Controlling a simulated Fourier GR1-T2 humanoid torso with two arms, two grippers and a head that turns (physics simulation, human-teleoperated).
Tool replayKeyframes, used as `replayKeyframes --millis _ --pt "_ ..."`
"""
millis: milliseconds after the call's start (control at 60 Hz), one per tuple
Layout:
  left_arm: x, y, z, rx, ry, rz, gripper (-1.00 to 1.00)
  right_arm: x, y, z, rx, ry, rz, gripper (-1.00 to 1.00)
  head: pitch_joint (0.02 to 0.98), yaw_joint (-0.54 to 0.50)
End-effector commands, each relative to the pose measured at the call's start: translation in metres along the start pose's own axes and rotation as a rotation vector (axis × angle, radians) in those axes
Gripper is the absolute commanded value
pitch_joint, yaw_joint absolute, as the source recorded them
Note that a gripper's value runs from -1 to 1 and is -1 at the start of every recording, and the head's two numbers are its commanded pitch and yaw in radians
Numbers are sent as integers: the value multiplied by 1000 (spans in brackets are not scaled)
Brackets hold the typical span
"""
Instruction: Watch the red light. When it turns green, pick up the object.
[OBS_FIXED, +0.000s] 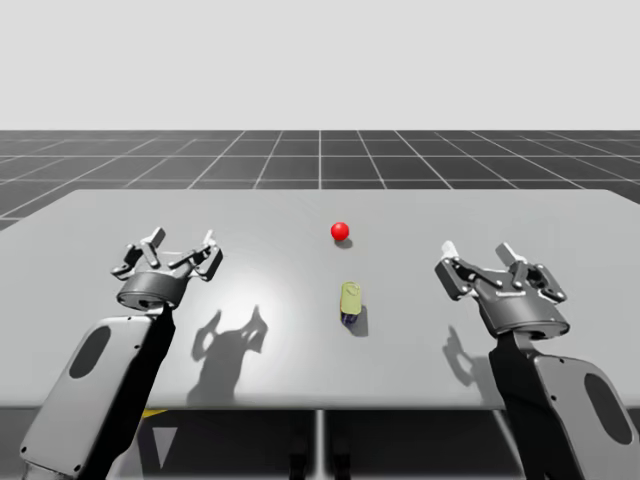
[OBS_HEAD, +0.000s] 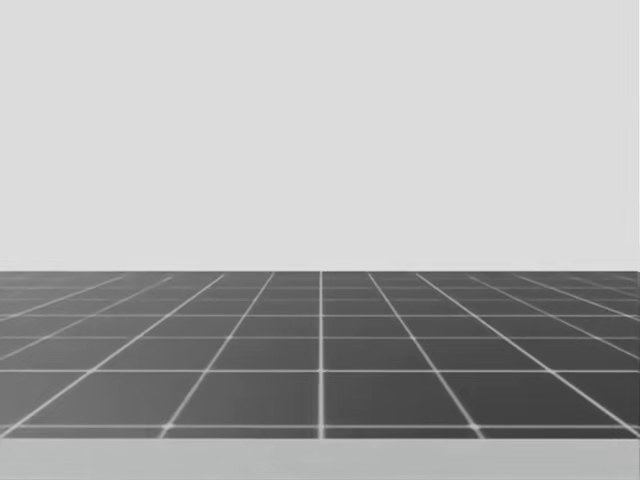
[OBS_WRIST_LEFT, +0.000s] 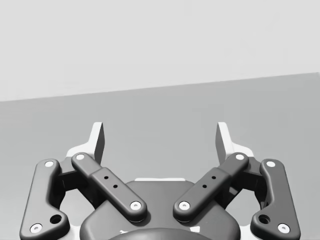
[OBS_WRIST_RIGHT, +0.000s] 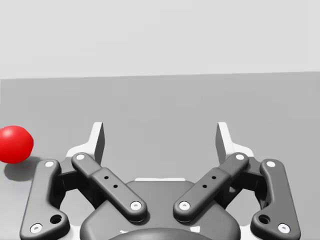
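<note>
The light (OBS_FIXED: 340, 231) is red, so keep waiting. My left gripper (OBS_FIXED: 180, 250) and right gripper (OBS_FIXED: 478, 258) stand spread apart. The olive object (OBS_FIXED: 351, 300) lies on the desk (OBS_FIXED: 250, 215), just nearer me than the light.

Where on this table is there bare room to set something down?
Bare stretches of the grey table: between the left tool and the small olive-yellow block, between that block and the right tool, and along the far edge. Tightest is the middle, where the red ball light sits just beyond the block.
</note>
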Motion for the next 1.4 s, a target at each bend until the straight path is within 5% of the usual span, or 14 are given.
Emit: replayKeyframes --millis 17,133,183,867,1400 --pt "-8 3 -4 5 20 -10 -1000 -7 -4 1 -26 16 12 -1000 80 2" --pt "-8 3 -4 5 20 -10 -1000 -8 -1 -1 -15 29 35 -1000 96 2" --pt "-8 3 -4 5 20 -11 -1000 -8 -2 -1 13 47 20 -1000 130 -1" --pt "-8 3 -4 -2 14 -19 -1000 -8 -2 -2 -4 40 41 -1000 579 -80" --pt "-8 3 -4 -6 9 -16 -1000 -9 -3 -3 -7 32 42 -1000 588 -88"
